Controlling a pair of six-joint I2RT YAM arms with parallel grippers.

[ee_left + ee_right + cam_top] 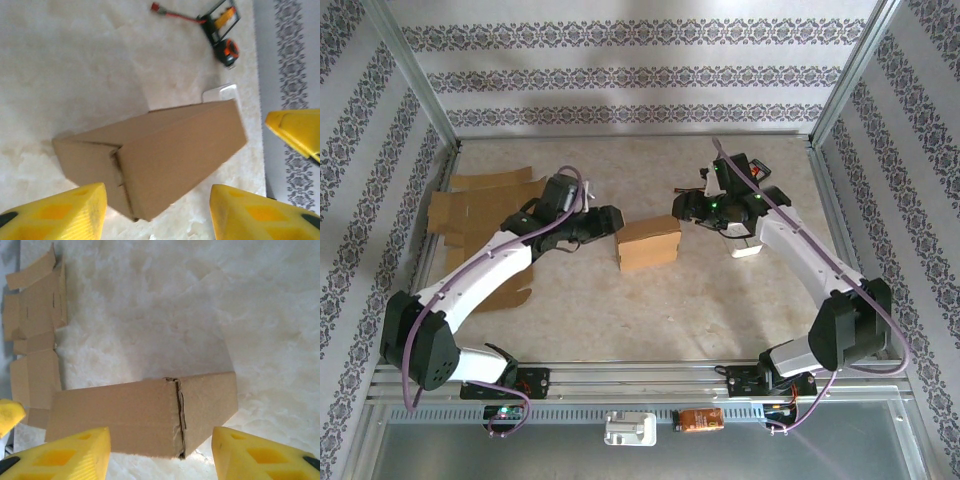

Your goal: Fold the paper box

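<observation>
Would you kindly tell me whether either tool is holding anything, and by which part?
Nothing is held: the paper box rests on the table, with the left tool and right tool open at its ends.

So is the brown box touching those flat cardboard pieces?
Apart. The top view shows a strip of bare table between the box and the flat cardboard.

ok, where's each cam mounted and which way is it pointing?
Top external: above, behind the bases, facing down the table; both arms, left gripper and right gripper flanking the box.
Left wrist: on the left arm, looking down at the box between its yellow fingers.
Right wrist: likewise on the right arm; flat cardboard beyond.
Shared: all see the box.
</observation>
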